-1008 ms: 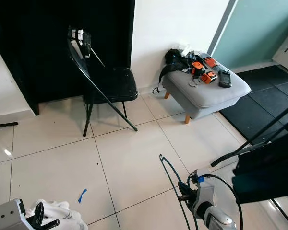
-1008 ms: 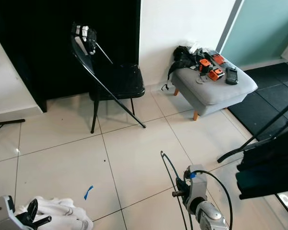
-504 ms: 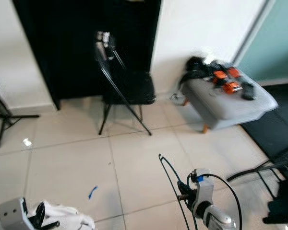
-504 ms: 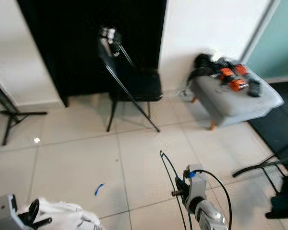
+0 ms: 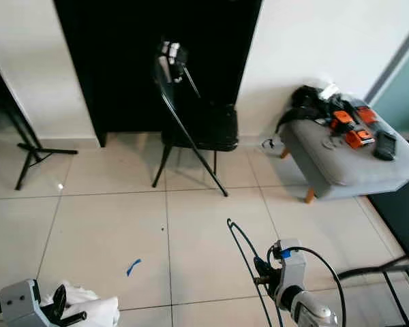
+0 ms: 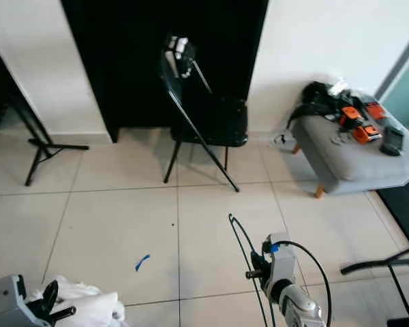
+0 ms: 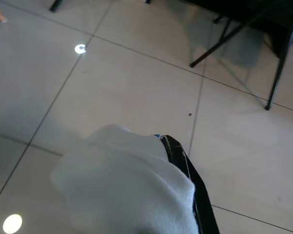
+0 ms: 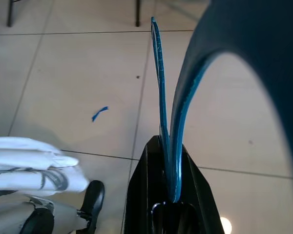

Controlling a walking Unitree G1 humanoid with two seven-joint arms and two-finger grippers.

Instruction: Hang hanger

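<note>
We are carrying the blue hanger point(image 8: 162, 97) pinched in our right gripper point(image 8: 167, 161), while our left gripper point(image 6: 51, 306) is clutching a white garment point(image 6: 88, 303). Hanging is not yet begun; we judge a rail must be found first. Open tiled floor point(image 5: 109, 225) lies ahead, bounded by the black folding chair point(image 5: 194, 122) and grey ottoman point(image 5: 354, 163).

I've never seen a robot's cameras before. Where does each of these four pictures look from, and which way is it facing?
Left eye view: from the head, forward and down at the black folding chair and grey footstool; both arms show below.
Right eye view: beside it, facing the same way.
Left wrist view: along the left gripper, shut on the white garment, over floor tiles.
Right wrist view: along the right gripper, shut on the blue hanger.
Shared: the blue scrap on the floor.
</note>
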